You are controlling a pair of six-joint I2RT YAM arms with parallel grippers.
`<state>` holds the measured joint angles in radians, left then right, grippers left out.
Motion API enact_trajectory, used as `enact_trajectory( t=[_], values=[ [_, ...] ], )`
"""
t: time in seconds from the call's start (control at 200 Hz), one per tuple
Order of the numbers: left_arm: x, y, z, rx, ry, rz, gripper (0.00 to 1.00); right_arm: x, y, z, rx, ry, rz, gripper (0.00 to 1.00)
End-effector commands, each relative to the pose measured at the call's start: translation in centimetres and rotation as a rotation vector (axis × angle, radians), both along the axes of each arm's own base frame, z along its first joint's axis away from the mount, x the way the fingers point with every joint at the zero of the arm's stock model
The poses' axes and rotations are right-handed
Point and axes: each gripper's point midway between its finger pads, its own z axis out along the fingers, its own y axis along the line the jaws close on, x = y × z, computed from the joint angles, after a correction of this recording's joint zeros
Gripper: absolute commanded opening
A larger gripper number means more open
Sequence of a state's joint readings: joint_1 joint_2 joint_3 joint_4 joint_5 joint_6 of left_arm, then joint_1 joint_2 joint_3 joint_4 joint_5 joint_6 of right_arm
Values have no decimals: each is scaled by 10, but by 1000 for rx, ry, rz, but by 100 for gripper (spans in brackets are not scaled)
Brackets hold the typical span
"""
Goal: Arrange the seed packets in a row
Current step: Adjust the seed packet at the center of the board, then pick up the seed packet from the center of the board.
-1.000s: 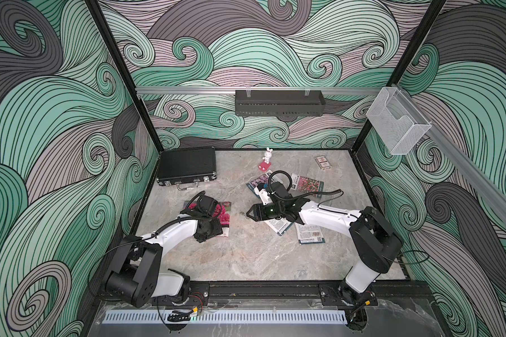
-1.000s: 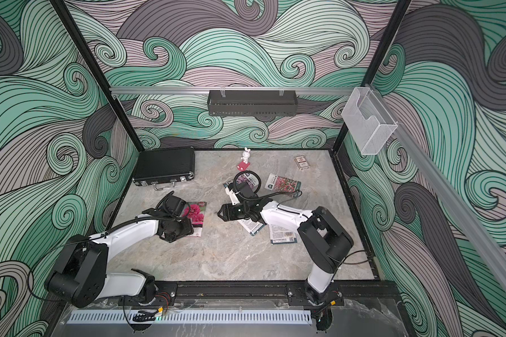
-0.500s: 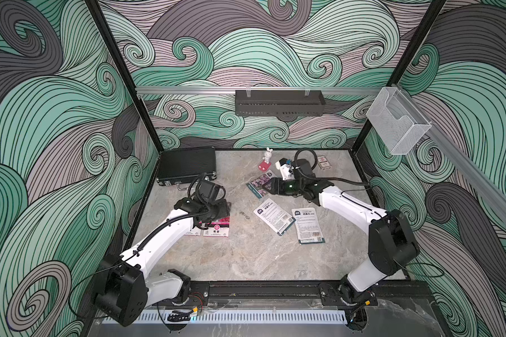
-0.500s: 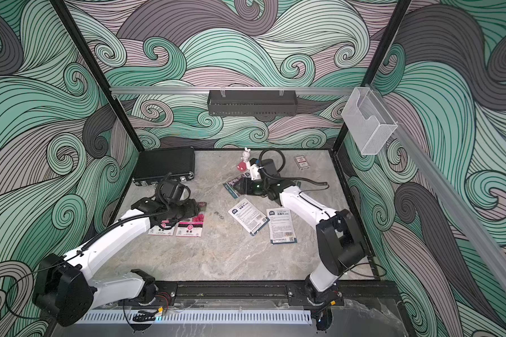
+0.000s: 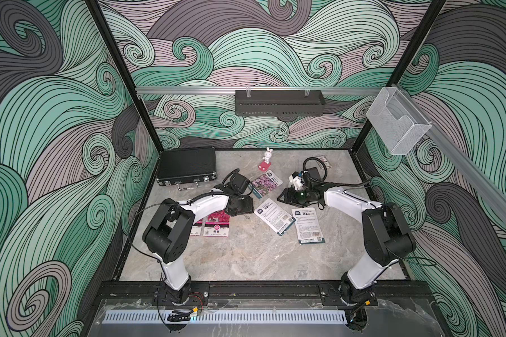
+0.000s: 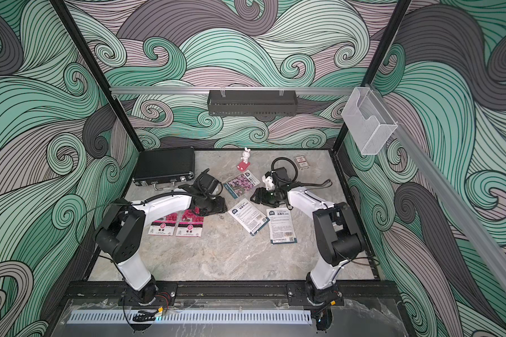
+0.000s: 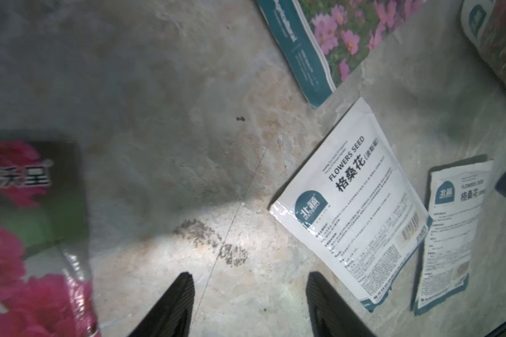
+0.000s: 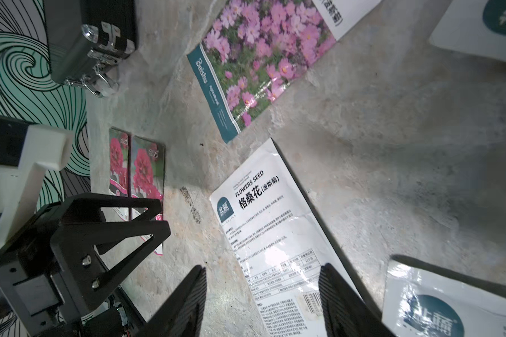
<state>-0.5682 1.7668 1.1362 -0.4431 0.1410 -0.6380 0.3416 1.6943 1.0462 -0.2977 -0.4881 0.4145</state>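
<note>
Seed packets [image 5: 274, 216] clustered mid-table | magenta pair [image 6: 189, 226] edge-to-edge | table [image 5: 246, 256] bare nearside

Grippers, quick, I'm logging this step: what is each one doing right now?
Left gripper: open, holding nothing.
Right gripper: open, holding nothing.

Dim wrist views — glare, blur.
</note>
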Motion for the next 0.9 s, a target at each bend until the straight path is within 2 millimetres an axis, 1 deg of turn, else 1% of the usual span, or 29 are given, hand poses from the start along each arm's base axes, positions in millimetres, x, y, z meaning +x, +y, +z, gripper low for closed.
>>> enact_trajectory(
  t=[0.0,0.13,0.225,0.26,0.33,0.41,0.505,0.575,0.685,0.891],
  values=[
    [7,-15,5,-69,-29,-3,63,-7,-12,1,-66,-27,18,64],
    [2,-24,-6,-127,-19,3,63,-8,-17,-7,-101,-21,18,64],
    [1,-31,-14,-143,-16,-3,64,-14,-17,-10,-93,-5,18,64],
    [3,-32,-15,-142,-20,-8,64,-22,-20,-11,-104,19,16,64],
    [7,-35,-17,-136,-25,-24,64,-30,-24,-5,-109,5,6,64],
    [11,-37,-21,-127,-21,-37,64,-42,-26,-2,-116,9,0,63],
    [13,-40,-27,-124,-12,-43,65,-54,-28,-5,-132,28,3,63],
    [13,-41,-30,-125,-4,-43,64,-62,-29,-13,-146,50,9,63],
    [10,-43,-36,-129,4,-48,65,-66,-27,-21,-148,68,16,63],
    [6,-51,-41,-154,6,-63,65,-63,-20,-34,-156,96,39,63]
  ],
)
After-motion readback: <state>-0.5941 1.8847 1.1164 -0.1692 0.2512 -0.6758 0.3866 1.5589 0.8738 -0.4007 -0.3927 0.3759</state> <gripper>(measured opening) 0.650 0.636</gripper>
